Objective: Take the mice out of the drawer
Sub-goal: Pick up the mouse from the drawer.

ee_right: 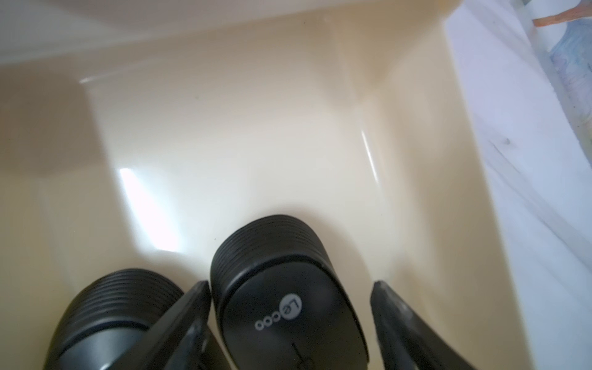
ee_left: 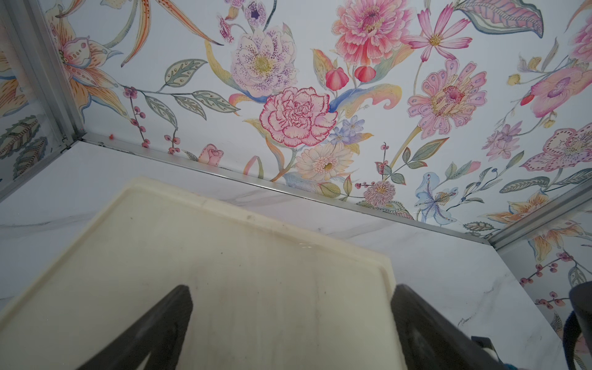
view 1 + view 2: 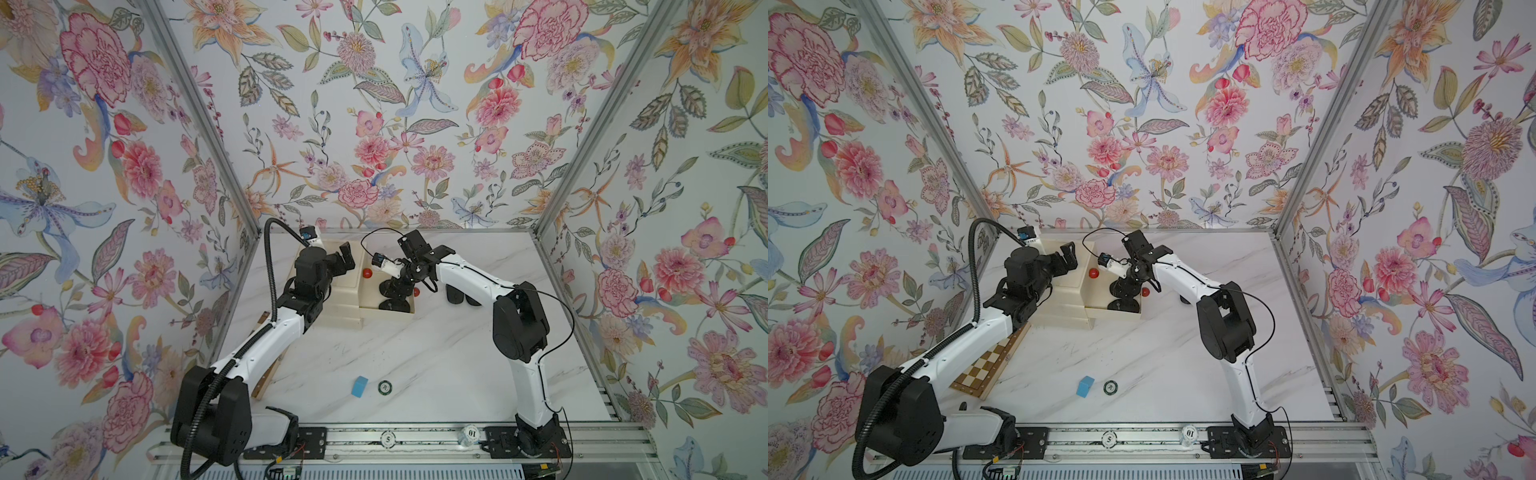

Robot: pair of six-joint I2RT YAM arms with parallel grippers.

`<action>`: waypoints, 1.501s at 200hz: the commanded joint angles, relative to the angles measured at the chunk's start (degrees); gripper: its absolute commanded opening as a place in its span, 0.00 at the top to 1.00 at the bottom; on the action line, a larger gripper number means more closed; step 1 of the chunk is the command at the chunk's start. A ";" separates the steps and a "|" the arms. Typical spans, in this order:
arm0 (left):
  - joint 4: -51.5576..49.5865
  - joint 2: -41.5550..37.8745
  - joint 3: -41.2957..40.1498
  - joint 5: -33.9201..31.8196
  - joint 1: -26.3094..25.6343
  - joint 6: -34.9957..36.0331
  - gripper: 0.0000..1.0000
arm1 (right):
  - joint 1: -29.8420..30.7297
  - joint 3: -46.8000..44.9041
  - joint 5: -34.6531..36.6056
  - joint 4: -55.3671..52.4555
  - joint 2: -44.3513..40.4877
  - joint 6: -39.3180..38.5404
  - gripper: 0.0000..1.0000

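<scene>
A matte black oval computer mouse (image 1: 282, 256) with a grey logo is straddled by the right claw (image 1: 290, 283), whose jaws are spread to either side of it, low inside the cream plastic drawer (image 1: 256, 128); a gap is seen beside one jaw. A second black ribbed mouse (image 1: 112, 304) is found just outside the other jaw. The left claw (image 2: 291, 288) is held over the cream cabinet top (image 2: 224, 256), its jaws spread apart.

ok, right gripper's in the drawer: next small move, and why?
Probably close the right gripper on the black mouse: its open jaws straddle that mouse inside the drawer, with a gap on one side. The neighbouring mouse sits outside the jaws.
</scene>
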 commanded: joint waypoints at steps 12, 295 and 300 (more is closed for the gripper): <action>-2.80 -0.26 -1.68 -0.90 0.54 -1.51 0.00 | -0.10 1.90 3.42 -3.88 2.53 0.02 0.18; -1.48 -2.81 -3.92 -0.34 0.70 -1.38 0.00 | 1.65 14.65 2.08 -9.42 1.99 2.80 0.53; -1.40 -2.89 -4.05 -0.31 0.69 -1.38 0.00 | 1.63 14.65 2.11 -9.42 1.73 3.11 0.53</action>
